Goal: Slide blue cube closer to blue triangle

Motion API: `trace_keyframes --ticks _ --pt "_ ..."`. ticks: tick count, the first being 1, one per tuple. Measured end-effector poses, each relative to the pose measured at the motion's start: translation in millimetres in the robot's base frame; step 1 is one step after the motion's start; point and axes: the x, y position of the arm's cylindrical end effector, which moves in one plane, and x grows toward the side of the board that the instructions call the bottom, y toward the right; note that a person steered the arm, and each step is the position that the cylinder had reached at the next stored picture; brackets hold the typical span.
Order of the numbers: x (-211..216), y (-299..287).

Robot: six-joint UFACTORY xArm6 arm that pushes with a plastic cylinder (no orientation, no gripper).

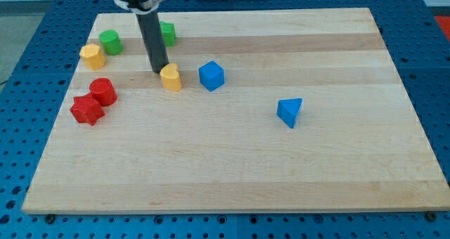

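The blue cube [211,76] is small and bright, sitting tilted near the middle of the wooden board [232,176]. The blue triangle [290,112] is well apart, toward the view's bottom right. I count two blue, two yellow, two red and two green blocks. My tip [159,71] is a bare rod holding nothing, just beside a yellow block [171,77], left of the cube.

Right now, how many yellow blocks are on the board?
2. One yellow block lies near the view's left edge, beside the green cylinder. The other yellow block sits left of the blue cube, right by my tip. None seems hidden.
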Motion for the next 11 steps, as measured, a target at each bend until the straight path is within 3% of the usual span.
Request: trace_keyframes --ticks 4,7,9,11 --pt "-65.6 35.9" --pt "-34.8 62.2" --pt "11.7 124.3" --pt "11.9 88.1"
